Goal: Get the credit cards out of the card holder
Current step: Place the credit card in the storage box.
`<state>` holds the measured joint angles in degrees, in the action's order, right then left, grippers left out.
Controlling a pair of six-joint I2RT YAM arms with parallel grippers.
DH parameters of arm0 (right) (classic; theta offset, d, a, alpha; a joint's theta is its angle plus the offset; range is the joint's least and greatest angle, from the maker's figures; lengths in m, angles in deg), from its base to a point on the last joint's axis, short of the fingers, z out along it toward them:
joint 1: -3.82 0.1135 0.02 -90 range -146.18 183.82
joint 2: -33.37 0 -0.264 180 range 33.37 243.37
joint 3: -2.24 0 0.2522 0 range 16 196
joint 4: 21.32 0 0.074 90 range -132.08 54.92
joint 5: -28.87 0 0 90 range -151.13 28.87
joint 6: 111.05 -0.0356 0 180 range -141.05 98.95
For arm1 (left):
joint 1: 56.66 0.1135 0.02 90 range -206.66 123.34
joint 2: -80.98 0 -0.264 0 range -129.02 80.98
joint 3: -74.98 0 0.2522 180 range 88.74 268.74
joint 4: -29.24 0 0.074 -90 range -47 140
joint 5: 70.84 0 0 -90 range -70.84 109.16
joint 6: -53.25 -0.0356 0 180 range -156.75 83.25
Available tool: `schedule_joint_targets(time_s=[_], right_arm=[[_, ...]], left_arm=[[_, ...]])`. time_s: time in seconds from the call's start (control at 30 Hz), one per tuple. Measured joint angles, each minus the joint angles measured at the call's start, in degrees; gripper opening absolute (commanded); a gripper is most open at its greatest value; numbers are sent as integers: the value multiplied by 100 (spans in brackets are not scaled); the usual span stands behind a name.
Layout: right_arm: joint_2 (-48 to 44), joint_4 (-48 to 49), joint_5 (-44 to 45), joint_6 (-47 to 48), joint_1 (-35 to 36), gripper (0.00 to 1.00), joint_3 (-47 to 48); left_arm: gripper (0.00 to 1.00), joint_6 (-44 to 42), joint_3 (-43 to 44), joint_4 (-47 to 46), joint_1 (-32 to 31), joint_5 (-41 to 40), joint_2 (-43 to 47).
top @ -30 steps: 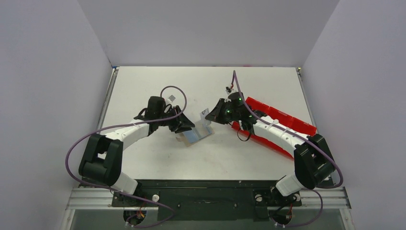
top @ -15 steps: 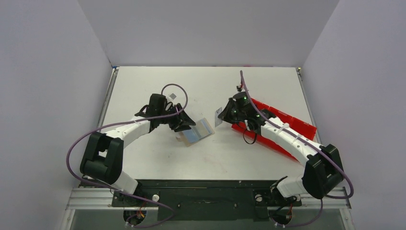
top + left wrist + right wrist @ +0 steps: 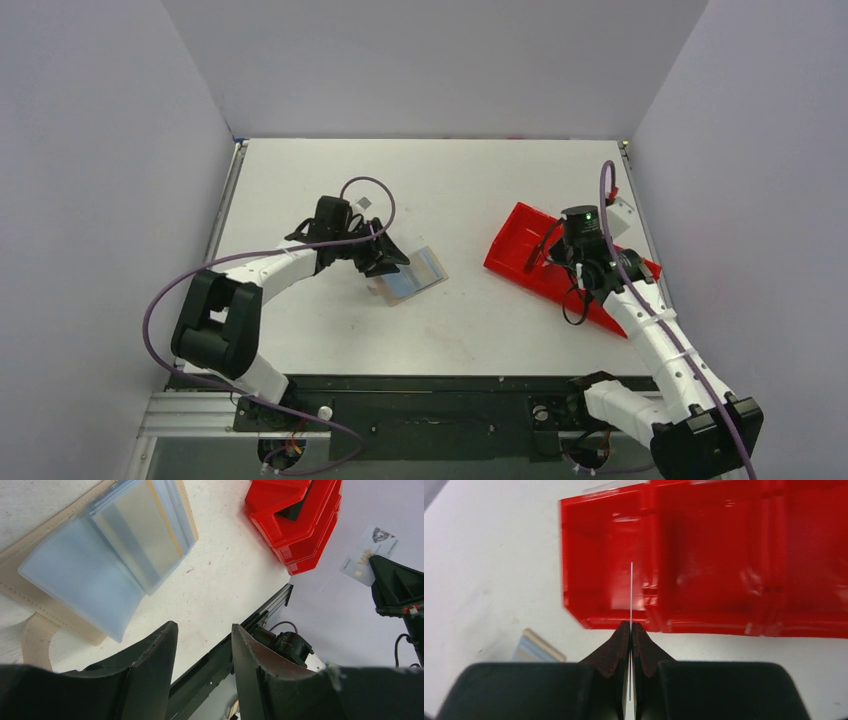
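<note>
Near red tray (image 3: pixel 515 243), right claw (image 3: pixel 631 627) clamped on card (image 3: pixel 369 556) perhaps marked VIP, left claw (image 3: pixel 202 630) apart

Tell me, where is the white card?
In the right wrist view, the white card sits edge-on, pinched in the right end effector, close to the red tray on the right side.

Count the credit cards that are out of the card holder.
1: a credit card pinched in the right hand, raised near the red tray. The card holder lies open; its sleeves may hide more.
</note>
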<state>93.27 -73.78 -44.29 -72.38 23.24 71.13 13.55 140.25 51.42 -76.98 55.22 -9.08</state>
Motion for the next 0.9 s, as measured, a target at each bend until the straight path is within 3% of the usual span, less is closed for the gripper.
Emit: schedule_joint_targets(time_s=[0.3, 0.63, 0.9], right_arm=[[553, -667, 761, 199, -1003, 0, -140], [1980, -442, 1104, 599, -1038, 0, -2], [2612, -125, 1237, 726, -1038, 0, 278]], left_arm=[[42, -15, 0, 9, -103, 4, -63], [41, -92, 0, 15, -140, -4, -61], [41, -131, 0, 17, -140, -13, -59]])
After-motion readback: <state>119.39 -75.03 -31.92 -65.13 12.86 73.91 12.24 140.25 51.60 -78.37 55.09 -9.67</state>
